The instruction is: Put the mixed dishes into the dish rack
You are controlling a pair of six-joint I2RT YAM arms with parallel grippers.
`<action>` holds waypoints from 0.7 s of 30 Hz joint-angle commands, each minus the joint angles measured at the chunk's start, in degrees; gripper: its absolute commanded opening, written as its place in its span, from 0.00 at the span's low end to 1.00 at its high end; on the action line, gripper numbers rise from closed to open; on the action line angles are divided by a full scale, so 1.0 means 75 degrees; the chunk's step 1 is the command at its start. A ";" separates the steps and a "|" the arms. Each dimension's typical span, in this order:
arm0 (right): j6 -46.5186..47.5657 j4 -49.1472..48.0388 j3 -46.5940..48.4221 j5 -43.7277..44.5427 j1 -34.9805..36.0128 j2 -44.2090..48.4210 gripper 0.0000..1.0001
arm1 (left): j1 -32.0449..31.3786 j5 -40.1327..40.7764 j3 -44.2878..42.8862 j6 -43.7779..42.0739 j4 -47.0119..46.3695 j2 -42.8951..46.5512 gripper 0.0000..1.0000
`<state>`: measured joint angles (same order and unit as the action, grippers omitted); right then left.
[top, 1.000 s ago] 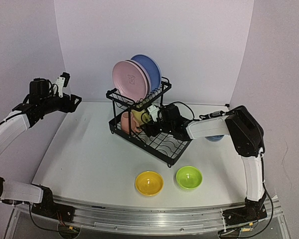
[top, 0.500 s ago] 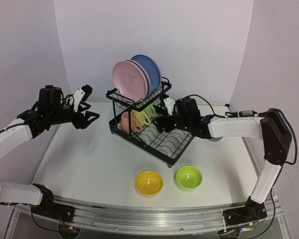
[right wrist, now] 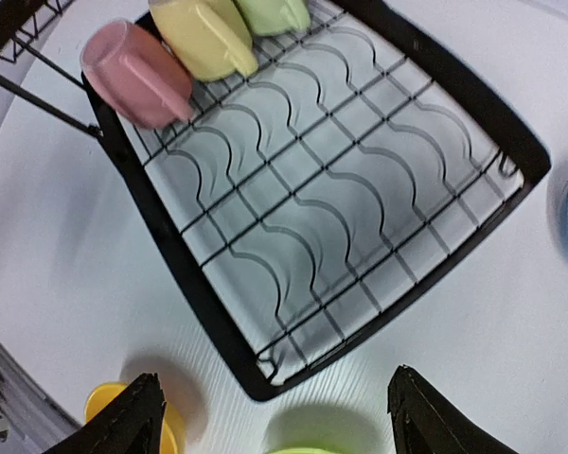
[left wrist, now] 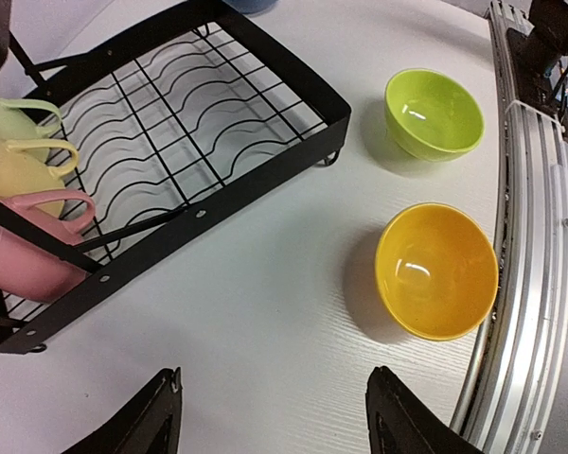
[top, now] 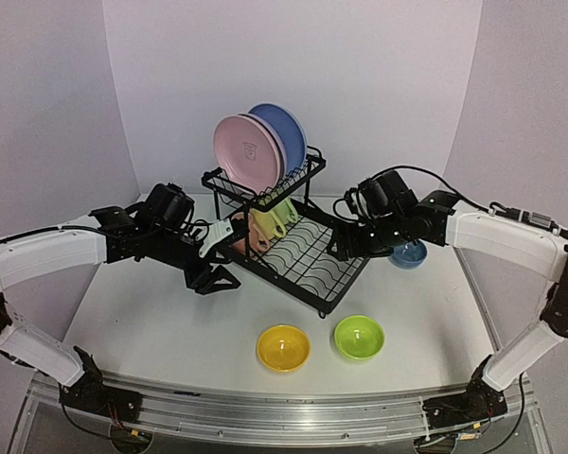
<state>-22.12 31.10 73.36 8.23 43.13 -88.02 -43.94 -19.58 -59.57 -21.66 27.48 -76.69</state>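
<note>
The black wire dish rack (top: 267,271) stands mid-table. The pink plate (top: 246,151) and blue plate (top: 289,128) stand on its upper shelf. The pink mug (top: 239,233), yellow mug (top: 263,225) and green mug (top: 284,210) lie in the lower tray. The yellow bowl (top: 283,347) and lime bowl (top: 359,337) sit on the table in front, and the blue bowl (top: 409,255) sits right of the rack. My left gripper (top: 220,255) is open and empty at the rack's left front. My right gripper (top: 346,248) is open and empty over the rack's right end.
In the left wrist view, the open gripper (left wrist: 275,416) hovers over bare table, with the yellow bowl (left wrist: 437,270) and lime bowl (left wrist: 434,113) to its right and the rack (left wrist: 265,151) ahead. In the right wrist view, the gripper (right wrist: 279,426) looks down on the rack's lower tray. A metal rail (top: 284,407) edges the table front.
My left arm swung in from the far left and came down beside the rack's left front. My right gripper drew back out of the rack, to the right and up.
</note>
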 commanded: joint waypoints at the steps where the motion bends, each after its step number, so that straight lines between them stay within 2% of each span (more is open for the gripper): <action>1: -0.1681 0.1939 0.0291 -0.1037 0.0490 -0.0058 0.74 | -0.0012 -0.0747 -0.0265 0.0529 -0.0252 -0.0066 0.69; 10: -0.2441 0.2160 0.0708 -0.1039 0.1844 -0.1064 0.65 | 0.0002 -0.0440 0.0135 0.1228 -0.0548 0.0027 0.73; 15: -0.2430 0.2145 0.1065 -0.1466 0.2062 -0.1954 0.59 | 0.0011 -0.0250 0.0309 0.1444 -0.0677 0.0203 0.73; 21: -0.2236 0.2137 0.1338 -0.1678 0.2178 -0.2598 0.46 | 0.0045 -0.0050 0.0370 0.1419 -0.0682 0.0378 0.73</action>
<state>-39.32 46.02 80.39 -2.16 58.61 -105.52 -43.92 -21.57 -57.19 -11.68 24.44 -77.00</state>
